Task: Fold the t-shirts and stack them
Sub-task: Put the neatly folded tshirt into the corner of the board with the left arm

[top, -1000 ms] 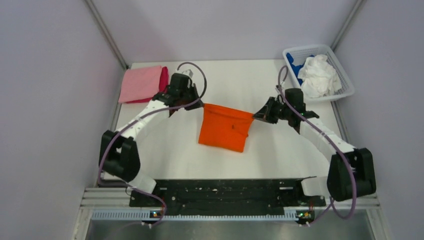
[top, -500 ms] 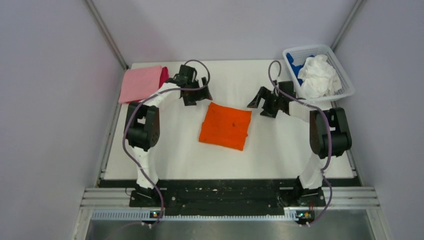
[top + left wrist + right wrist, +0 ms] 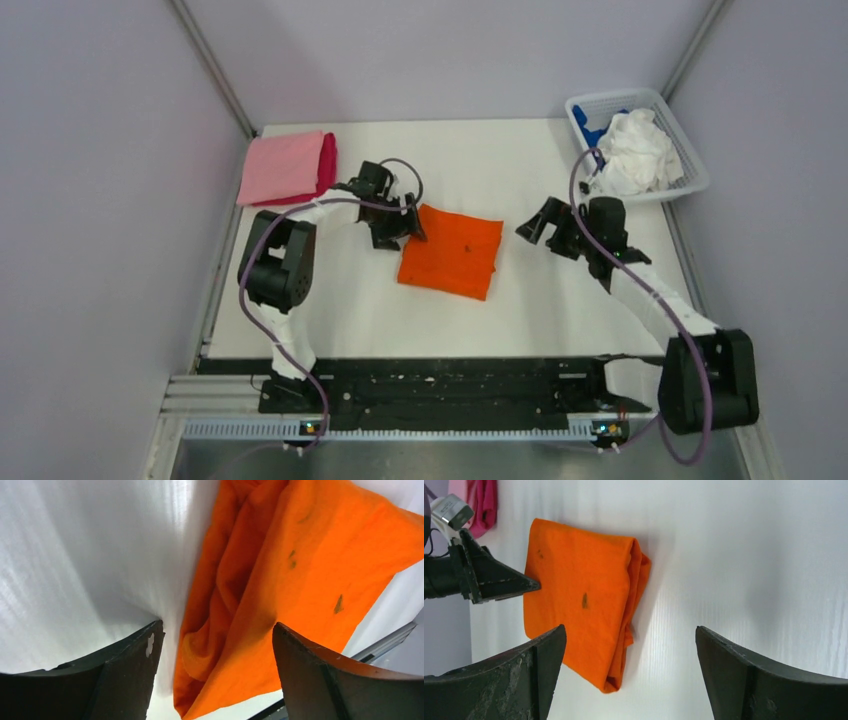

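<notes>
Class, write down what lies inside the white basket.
A crumpled white cloth fills most of the basket, and a bit of blue cloth shows beside it. Whatever lies beneath them is covered.

Orange t-shirt (image 3: 452,252): soft matt cloth, creased. Table (image 3: 500,160): matt white. Basket (image 3: 660,193): white plastic mesh.

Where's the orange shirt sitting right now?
In the top view the folded orange t-shirt lies at the middle of the table, left gripper at its left edge, right gripper just off its right edge.
</notes>
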### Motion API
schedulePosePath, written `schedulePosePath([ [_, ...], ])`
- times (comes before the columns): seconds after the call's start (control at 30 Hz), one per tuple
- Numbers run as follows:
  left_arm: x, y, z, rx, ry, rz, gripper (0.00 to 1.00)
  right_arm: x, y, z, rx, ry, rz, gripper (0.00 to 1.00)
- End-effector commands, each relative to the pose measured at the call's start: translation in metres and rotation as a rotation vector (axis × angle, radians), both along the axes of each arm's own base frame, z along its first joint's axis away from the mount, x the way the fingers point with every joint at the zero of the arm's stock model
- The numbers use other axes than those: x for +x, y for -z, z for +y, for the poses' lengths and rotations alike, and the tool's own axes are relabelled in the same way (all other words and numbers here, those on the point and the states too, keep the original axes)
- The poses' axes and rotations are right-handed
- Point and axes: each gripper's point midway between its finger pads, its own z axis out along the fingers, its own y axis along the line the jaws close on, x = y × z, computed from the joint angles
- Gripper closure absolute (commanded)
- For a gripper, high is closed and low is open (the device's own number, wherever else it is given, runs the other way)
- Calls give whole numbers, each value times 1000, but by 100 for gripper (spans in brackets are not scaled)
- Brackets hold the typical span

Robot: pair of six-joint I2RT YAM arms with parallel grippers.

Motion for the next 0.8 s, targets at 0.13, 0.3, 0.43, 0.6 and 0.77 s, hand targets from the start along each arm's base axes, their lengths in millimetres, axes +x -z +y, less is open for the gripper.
schedulePosePath([
  [0.13, -18, 29, -34, 74, 107, 17, 45, -40, -39, -32, -83, 125, -138, 1],
  [0.3, -18, 54, -32, 313, 88, 41, 100, -49, -54, -46, -132, 173, -202, 1],
  [0.43, 17, 36, -3, 602, 41, -65, 100, -53, -64, -44, -161, 128, -240, 1],
  [0.6, 77, -28, 55, 988, 2, -296, 100, -58, -67, -48, -194, 121, -266, 1],
  [0.77, 122, -84, 102, 1179, -14, -437, 100, -63, -66, -53, -221, 130, -286, 1],
])
